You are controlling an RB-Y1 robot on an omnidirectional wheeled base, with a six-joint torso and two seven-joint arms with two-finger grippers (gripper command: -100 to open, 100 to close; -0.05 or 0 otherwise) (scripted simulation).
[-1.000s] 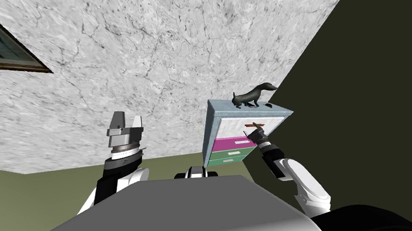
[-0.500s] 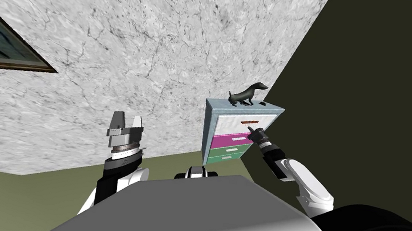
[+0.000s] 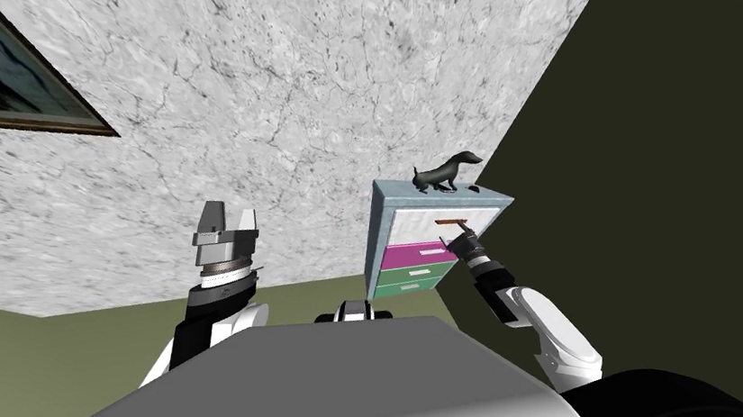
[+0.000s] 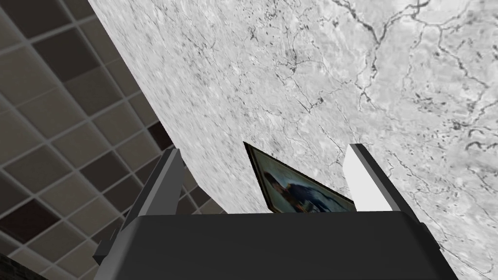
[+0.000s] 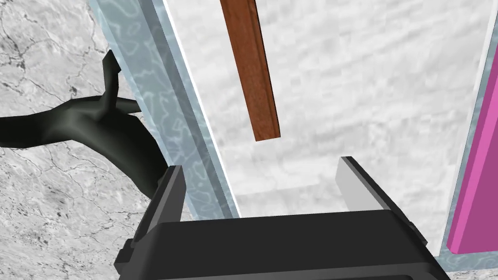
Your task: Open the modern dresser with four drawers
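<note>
by the marbled wall (image 3: 289,71) the dresser (image 3: 423,247) is standing. the right end effector (image 5: 260,165) is hovering wide, just off the brown handle (image 5: 250,73)'s end; closing here is risking an empty grip. the left end effector (image 4: 262,150) is wide too.

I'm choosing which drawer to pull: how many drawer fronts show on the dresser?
4, top to bottom: a white drawer with a brown handle, just ahead of the right end effector; a magenta drawer; a green drawer; the lowest green drawer, the line between those two faint.
</note>
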